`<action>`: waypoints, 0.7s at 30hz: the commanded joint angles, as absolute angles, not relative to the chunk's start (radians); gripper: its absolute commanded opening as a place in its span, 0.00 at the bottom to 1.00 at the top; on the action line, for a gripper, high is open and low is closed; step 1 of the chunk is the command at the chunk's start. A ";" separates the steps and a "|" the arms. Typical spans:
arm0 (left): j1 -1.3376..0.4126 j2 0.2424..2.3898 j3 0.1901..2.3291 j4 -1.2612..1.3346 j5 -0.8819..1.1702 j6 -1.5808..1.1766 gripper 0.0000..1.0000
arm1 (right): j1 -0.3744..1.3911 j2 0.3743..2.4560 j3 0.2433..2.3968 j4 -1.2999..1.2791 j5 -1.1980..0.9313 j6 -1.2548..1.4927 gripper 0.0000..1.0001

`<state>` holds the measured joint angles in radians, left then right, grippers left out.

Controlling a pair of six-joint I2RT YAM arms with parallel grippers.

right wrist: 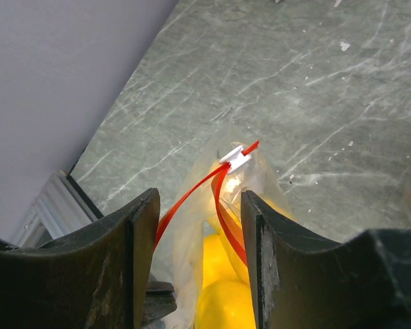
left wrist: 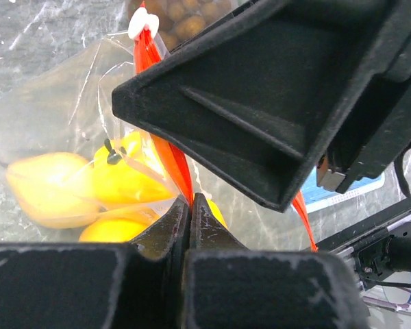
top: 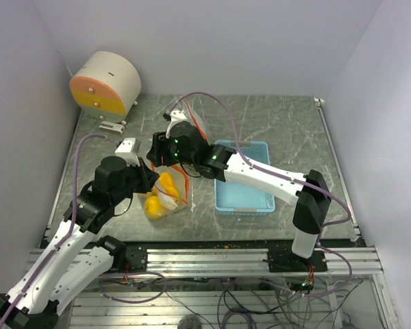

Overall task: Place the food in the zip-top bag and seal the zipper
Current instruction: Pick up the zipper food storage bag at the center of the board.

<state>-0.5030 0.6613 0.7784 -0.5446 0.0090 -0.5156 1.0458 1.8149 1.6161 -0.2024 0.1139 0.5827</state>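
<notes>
The clear zip-top bag (top: 166, 199) with a red zipper strip lies left of the tray and holds yellow fruits (top: 156, 204). My left gripper (top: 146, 173) is shut on the red zipper strip (left wrist: 166, 154) at the bag's mouth, the jaws pressed together (left wrist: 190, 200). Yellow fruits (left wrist: 120, 179) show through the plastic. My right gripper (top: 162, 149) is open over the bag's mouth (right wrist: 198, 200), its fingers on either side of the red strip. The white slider (right wrist: 235, 156) sits at the strip's far end. Brown balls (left wrist: 181, 17) show beyond the slider. The apple is out of view.
A light blue tray (top: 243, 195) lies right of the bag, under the right arm. A round cream and orange drum (top: 106, 83) stands at the back left corner. Walls close in the back and both sides.
</notes>
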 commanded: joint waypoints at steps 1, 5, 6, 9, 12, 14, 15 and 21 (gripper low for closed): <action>-0.504 0.654 0.788 -0.495 0.048 -0.521 0.07 | 1.054 1.841 1.644 -0.230 0.206 0.559 0.48; -0.505 0.643 0.784 -0.496 0.062 -0.516 0.07 | 1.054 1.848 1.634 -0.207 0.222 0.528 0.28; -0.506 0.641 0.781 -0.499 0.065 -0.515 0.07 | 1.052 1.842 1.627 -0.198 0.234 0.516 0.20; -0.505 0.623 0.777 -0.508 0.067 -0.504 0.07 | 1.052 1.802 1.579 -0.143 0.264 0.470 0.00; -0.506 0.606 0.776 -0.527 0.058 -0.488 0.07 | 1.040 1.745 1.511 -0.061 0.255 0.430 0.00; -0.505 0.596 0.782 -0.549 0.053 -0.475 0.07 | 1.020 1.711 1.469 -0.021 0.193 0.405 0.00; -0.505 0.591 0.788 -0.559 0.049 -0.466 0.07 | 1.010 1.689 1.446 -0.006 0.166 0.393 0.00; -0.505 0.537 0.834 -0.628 0.029 -0.427 0.46 | 0.962 1.592 1.328 0.081 0.011 0.304 0.00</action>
